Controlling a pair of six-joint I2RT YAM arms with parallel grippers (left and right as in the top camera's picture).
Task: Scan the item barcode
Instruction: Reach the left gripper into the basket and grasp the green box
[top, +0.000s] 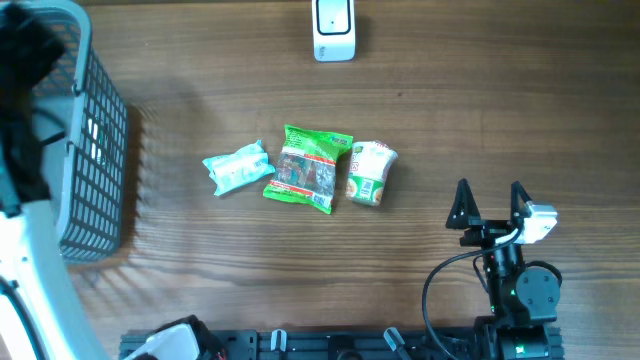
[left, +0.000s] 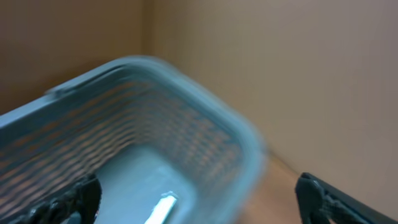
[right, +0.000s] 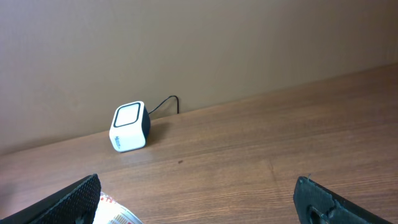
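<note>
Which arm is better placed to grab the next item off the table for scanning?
Right, probably. The right gripper is open and closest to the small green-and-white cup; the left gripper is open over the grey mesh basket, farther off.

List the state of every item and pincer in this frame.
Basket: upright, something pale inside.
Left pincer: open, empty, over the basket.
Right pincer: open, empty.
Scanner: upright, cable attached.
Teal packet: lying flat.
Green packet: lying flat.
Noodle cup: on its side.
</note>
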